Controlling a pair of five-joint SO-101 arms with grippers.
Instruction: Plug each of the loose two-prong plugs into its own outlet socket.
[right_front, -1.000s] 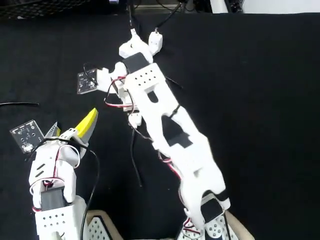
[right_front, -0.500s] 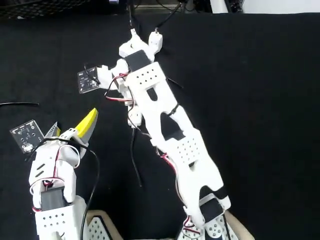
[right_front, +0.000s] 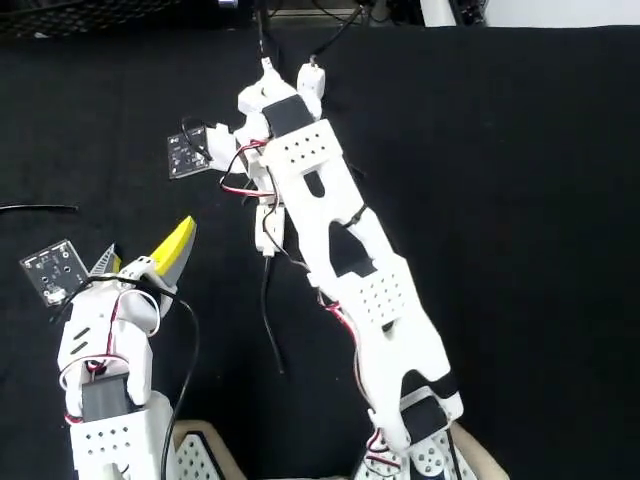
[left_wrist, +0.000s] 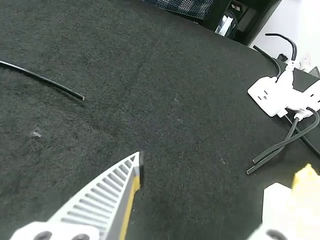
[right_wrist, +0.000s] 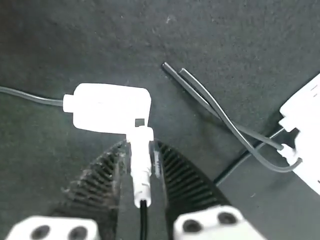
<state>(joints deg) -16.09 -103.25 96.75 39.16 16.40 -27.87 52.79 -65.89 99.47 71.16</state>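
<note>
- Here, the right gripper (right_wrist: 140, 150) is clamped on a white two-prong plug (right_wrist: 141, 172), with its dark ribbed fingers (right_wrist: 180, 175) pressed to either side of the plug's body.
- The plug's nose sits against the side of a white outlet socket (right_wrist: 110, 107), which lies on the black table cover (right_wrist: 225, 40) (whether the prongs are seated inside cannot be told). The plug's black cord runs back between the fingers.
- A second white piece (right_wrist: 306, 132) lies near, with thin black cords (right_wrist: 210, 100) trailing from it.
- The left gripper (left_wrist: 222, 167) is spread wide and empty over the cover, one finger grey and ribbed, the other yellow-tipped. In the high view it is well apart from the right arm (right_front: 340, 260).
- A loose black cord (left_wrist: 42, 80) lies on the cover beyond the left gripper.
</note>
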